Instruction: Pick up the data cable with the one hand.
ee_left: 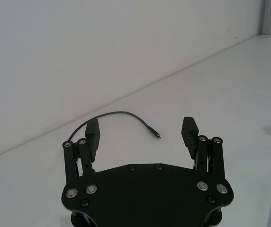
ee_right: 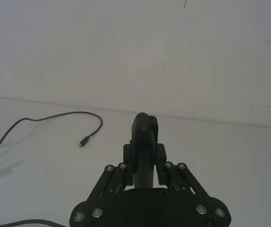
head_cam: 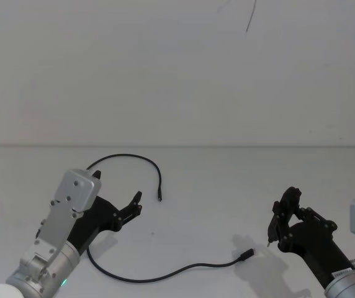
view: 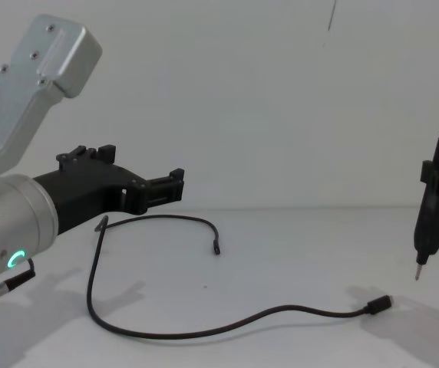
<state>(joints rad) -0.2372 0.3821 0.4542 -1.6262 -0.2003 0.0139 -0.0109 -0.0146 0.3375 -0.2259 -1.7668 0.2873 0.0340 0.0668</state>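
The data cable (head_cam: 154,279) lies on the white table in a long curve. One plug (head_cam: 159,198) rests at mid-table, the other plug (head_cam: 247,254) toward the right. My left gripper (head_cam: 118,189) hovers open over the cable's left bend and hides part of it. In the left wrist view the open left gripper (ee_left: 141,135) frames the cable (ee_left: 119,113) beyond its fingers (ee_left: 93,135). From the chest, the left gripper (view: 135,170) stands above the cable (view: 204,330). My right gripper (head_cam: 287,211) is shut on a slim black tool (ee_right: 145,137), apart from the cable.
The tool's thin metal tip (view: 417,274) hangs just above the table, a little right of the cable's near plug (view: 379,304). A white wall meets the table's back edge (head_cam: 227,146). The wall carries a dark mark (head_cam: 250,18).
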